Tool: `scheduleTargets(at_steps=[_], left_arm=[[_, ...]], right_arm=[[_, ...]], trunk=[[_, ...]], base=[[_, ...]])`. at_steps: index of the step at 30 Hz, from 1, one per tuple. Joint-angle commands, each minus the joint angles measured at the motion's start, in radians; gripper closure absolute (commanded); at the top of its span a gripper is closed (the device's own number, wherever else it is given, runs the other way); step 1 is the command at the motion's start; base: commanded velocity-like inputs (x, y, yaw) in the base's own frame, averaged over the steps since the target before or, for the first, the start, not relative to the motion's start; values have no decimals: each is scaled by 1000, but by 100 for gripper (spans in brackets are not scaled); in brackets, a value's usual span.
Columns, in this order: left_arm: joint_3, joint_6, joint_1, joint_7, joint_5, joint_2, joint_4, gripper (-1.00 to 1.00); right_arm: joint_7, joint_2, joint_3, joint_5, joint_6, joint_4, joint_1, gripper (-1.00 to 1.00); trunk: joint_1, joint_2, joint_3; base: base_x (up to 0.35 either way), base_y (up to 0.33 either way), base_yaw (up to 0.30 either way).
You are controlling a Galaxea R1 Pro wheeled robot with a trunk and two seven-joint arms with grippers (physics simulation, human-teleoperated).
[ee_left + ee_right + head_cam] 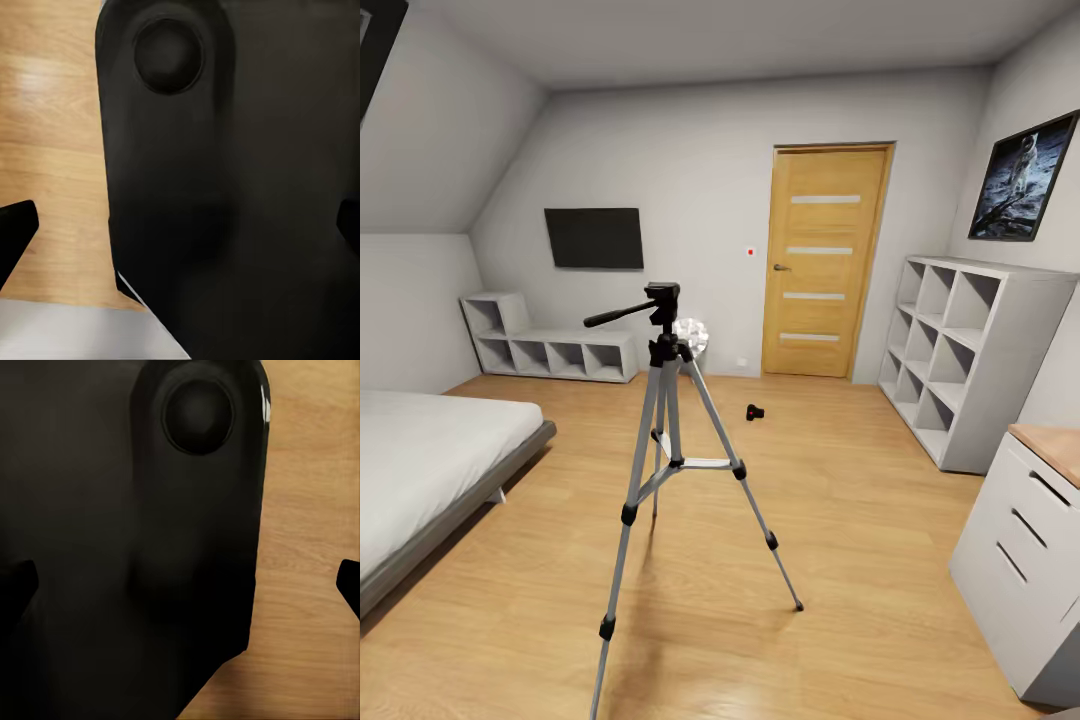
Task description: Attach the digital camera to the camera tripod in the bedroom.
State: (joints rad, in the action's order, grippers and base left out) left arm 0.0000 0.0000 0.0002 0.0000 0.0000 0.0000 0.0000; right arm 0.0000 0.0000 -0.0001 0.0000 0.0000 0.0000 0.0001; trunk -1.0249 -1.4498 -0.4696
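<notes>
Closest thing in the head view is the camera tripod [665,440], standing upright on the light wood floor [840,560] with its three silver legs spread and the pan handle sticking out toward the grey bed [430,450]. A white drawer unit [1025,560] sits at the right edge.

Further back, the digital camera [756,411] lies on the floor – small black lump, well apart from the tripod, between it and the wooden door [823,262]. White cube shelves [960,360] stand along the right wall, a low shelf [550,345] and a dark wall screen [594,238] on the far wall.

Both wrist views mostly show dark robot body over floor. Left gripper [180,232] and right gripper [180,585] – fingertips sit at opposite edges, spread wide, holding nothing.
</notes>
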Motion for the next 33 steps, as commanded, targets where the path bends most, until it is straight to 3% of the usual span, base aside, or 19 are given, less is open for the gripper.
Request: scheduleTargets(at_steps=[1,6,33], left_arm=[[6,-6,1,-2,6,-6,-6,-100],[14,-21,1,-2,34,-8,-27,-100],[15,-18,1,-2,35,-8,-31,-100]], right_arm=[[-6,-3,6,6,-6,0,-6,-100],[-11,-6,25,25,-28,0,-14,-100],[-8,-11,12,9,-18,0,-2,-100]], trunk=[[0,0,0],[0,0,0],[0,0,0]], base=[[0,0,0],[0,0,0],[0,0,0]])
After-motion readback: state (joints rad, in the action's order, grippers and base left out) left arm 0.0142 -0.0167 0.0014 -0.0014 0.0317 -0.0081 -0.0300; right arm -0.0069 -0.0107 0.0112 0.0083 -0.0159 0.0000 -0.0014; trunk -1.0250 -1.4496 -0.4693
